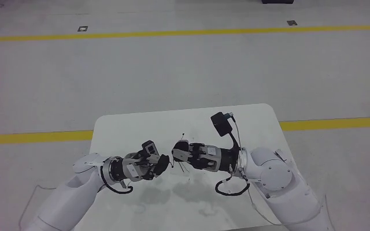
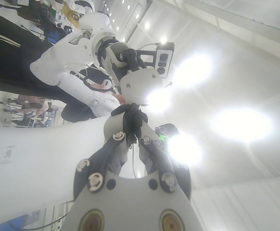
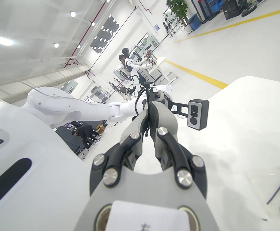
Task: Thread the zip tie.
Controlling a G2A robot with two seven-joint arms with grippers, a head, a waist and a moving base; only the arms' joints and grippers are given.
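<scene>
In the top view, bright, even overhead light lies on the pale floor (image 1: 173, 75) and the white tabletop (image 1: 133, 124), which shows no hard glare from its far edge to its near one. The left wrist view looks straight up into ceiling lamps (image 2: 240, 125). Four blooms burn out to pure white, one of them eating into the side of the right gripper, and haze veils the ceiling around them. The right wrist view is daylight-bright under small ceiling lights (image 3: 73, 14), and the tabletop there is almost washed out. Both wrist views bow straight lines near their borders, such as the yellow floor line (image 3: 196, 74).
</scene>
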